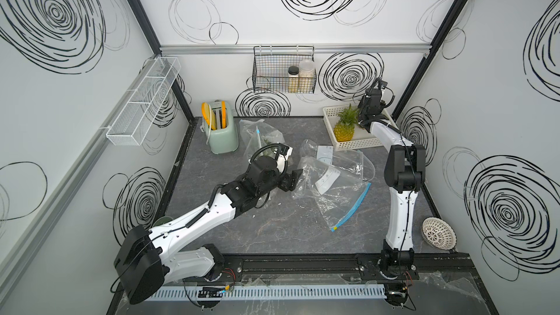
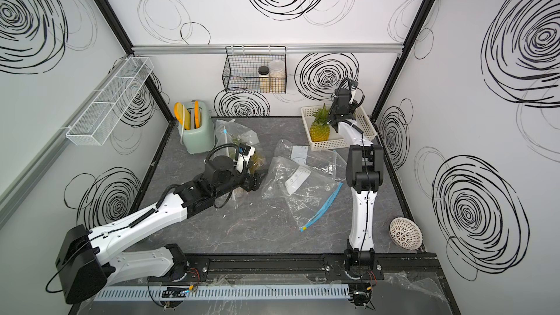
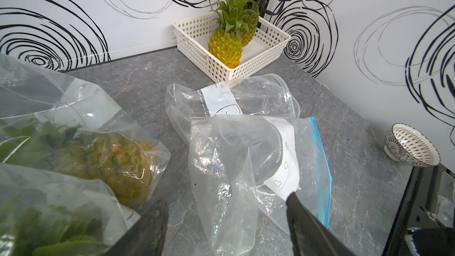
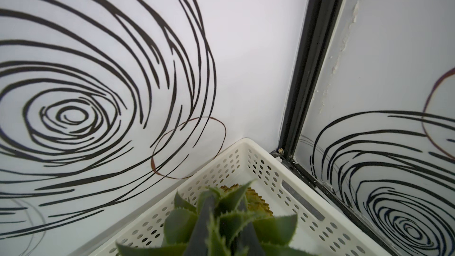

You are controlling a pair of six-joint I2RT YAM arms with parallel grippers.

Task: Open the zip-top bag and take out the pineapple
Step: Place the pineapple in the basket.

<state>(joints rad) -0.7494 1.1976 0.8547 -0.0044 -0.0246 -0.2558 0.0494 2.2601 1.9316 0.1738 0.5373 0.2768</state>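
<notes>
Over the basket [image 4: 246,158] in the far right corner, my right gripper [image 4: 225,214] is clamped on the crown of a pineapple [image 3: 250,29], already out of its bag. It hangs straight below my fingers, long axis near upright and leaning a little. The crown is up and the yellow body is down inside the basket walls. Whether its base touches the floor I cannot tell. A second pineapple [image 3: 225,45] stands just beside it, nearer the front wall, so I judge the drop must go behind that one. Leaves are green, stiff and saw-edged, and the skin is knobbly. My left gripper [image 3: 227,198] stands wide open and empty over a slack empty bag [image 3: 246,156]. Two bagged pineapples [image 3: 108,163] lie just beside it, so that arm is nearer for the next bag.
</notes>
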